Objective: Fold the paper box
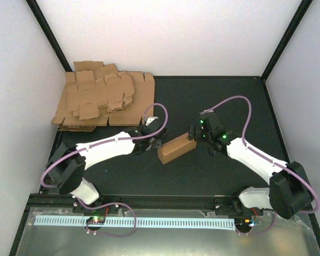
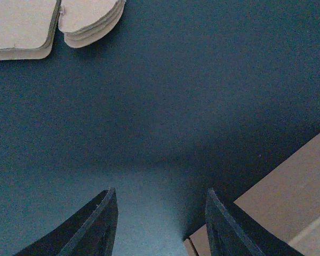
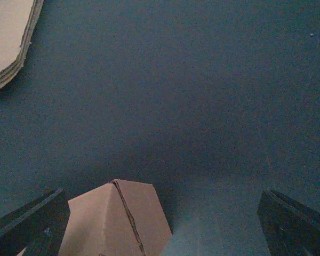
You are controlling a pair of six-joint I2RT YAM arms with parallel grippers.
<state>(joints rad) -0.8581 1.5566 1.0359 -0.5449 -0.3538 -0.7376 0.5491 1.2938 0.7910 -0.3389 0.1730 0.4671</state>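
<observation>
Top external: your paper box sits as a formed carton, folding seemingly near done. Left tool at its 9 o'clock, right tool at 2, both spread, empty.

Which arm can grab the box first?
Probably the right: the box end sits inside the open right gripper. The left gripper has the box beside it, outside its jaws.

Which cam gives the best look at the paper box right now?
Top external: the whole paper box shows, an oblong carton on the dark table. Left wrist catches only one corner at lower right; right wrist only one folded end at the bottom edge.
</observation>
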